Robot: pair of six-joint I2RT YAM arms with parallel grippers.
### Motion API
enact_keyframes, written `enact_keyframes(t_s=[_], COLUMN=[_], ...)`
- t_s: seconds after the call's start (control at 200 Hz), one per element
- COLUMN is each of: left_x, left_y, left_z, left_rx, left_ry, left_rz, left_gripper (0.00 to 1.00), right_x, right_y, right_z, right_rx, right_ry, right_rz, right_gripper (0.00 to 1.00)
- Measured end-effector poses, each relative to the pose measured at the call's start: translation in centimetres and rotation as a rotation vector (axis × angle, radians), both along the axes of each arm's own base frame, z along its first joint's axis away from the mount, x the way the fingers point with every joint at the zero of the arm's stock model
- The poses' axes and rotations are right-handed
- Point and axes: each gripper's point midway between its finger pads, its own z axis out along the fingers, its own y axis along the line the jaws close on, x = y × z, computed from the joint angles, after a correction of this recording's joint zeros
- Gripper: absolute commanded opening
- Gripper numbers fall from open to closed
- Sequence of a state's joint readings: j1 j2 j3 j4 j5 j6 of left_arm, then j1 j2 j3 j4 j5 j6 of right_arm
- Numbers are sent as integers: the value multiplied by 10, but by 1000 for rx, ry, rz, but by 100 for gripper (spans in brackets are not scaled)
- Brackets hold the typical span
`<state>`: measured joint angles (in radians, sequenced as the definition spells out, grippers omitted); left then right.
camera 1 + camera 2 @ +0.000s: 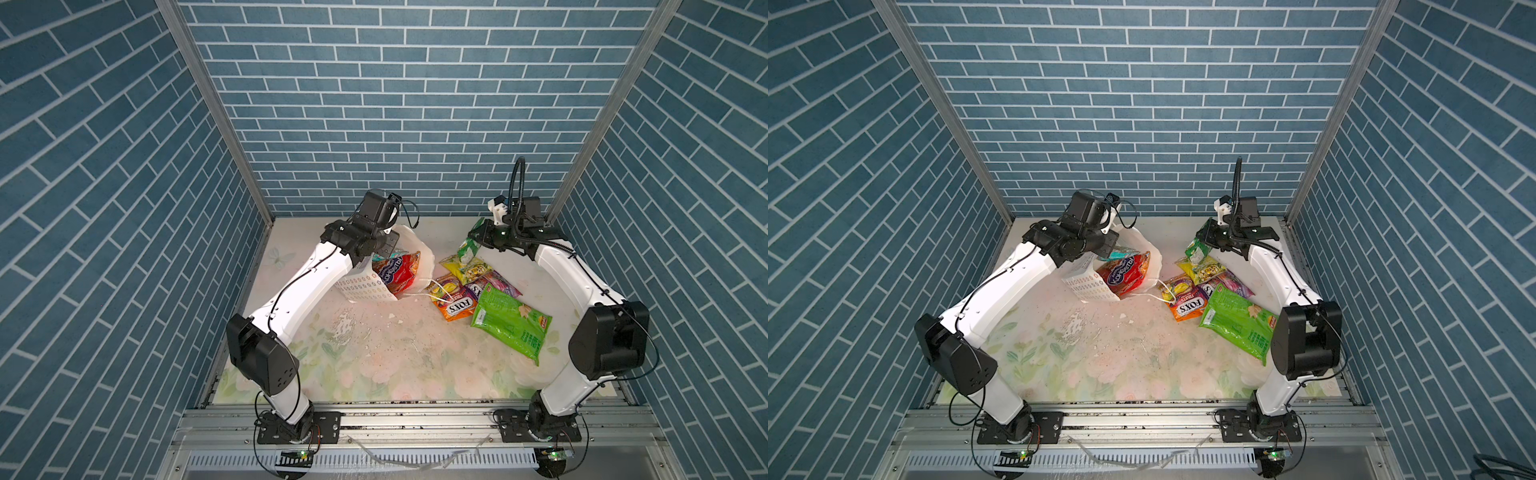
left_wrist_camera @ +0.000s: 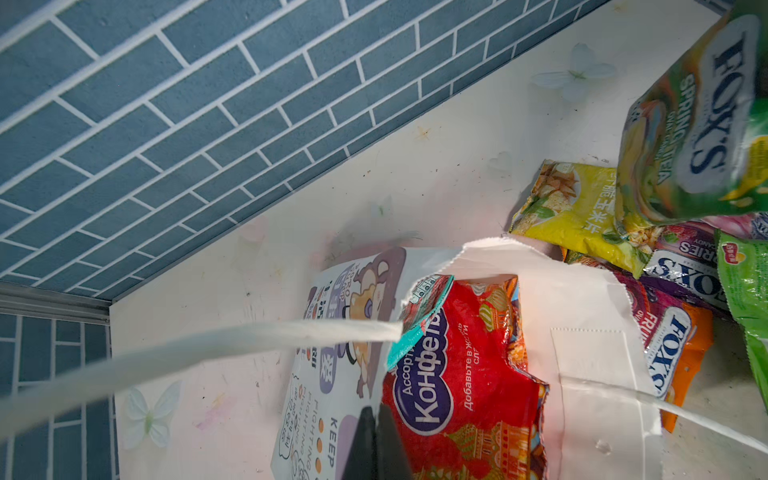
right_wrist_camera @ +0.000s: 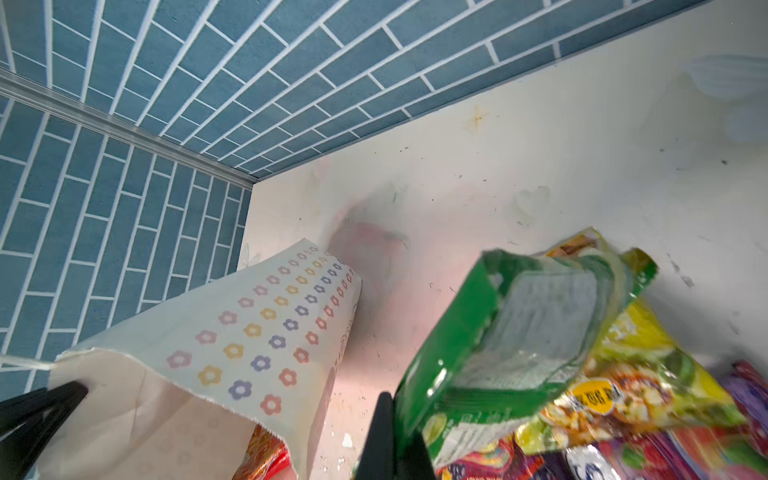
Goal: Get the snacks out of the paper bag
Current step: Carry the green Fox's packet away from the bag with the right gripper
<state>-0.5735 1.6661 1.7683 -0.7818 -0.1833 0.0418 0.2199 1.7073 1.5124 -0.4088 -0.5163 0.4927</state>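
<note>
Two snacks sit in the paper bag: the big red packet and a teal packet, both glossy, crinkly film. The stiff white bag stands toward the tabletop's far edge, left of centre, w/ my left gripper pressed shut on its rim. My right gripper pinches the green FOX'S packet over the pile of loose packets nr the far-right corner, so I reckon it's drop-off: next let go, then reach for the red one w/o tearing paper.
</note>
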Motion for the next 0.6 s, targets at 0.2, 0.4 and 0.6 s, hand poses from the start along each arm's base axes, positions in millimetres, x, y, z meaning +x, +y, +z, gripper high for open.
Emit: enact_keyframes(t_s=[0.2,0.4,0.6], left_x=[0,0,-1], left_y=[0,1,5], left_z=[0,0,1], left_rx=[0,1,4], left_ry=[0,-1,1], left_rz=[0,3,8], left_gripper=[0,0,0], right_x=[19,21,21], right_y=[46,89,94], right_z=[-16,-25,-57], right_rx=[9,70,110], right_ry=[-1,3,72], right_rz=[85,154,147], right_gripper=[0,0,0])
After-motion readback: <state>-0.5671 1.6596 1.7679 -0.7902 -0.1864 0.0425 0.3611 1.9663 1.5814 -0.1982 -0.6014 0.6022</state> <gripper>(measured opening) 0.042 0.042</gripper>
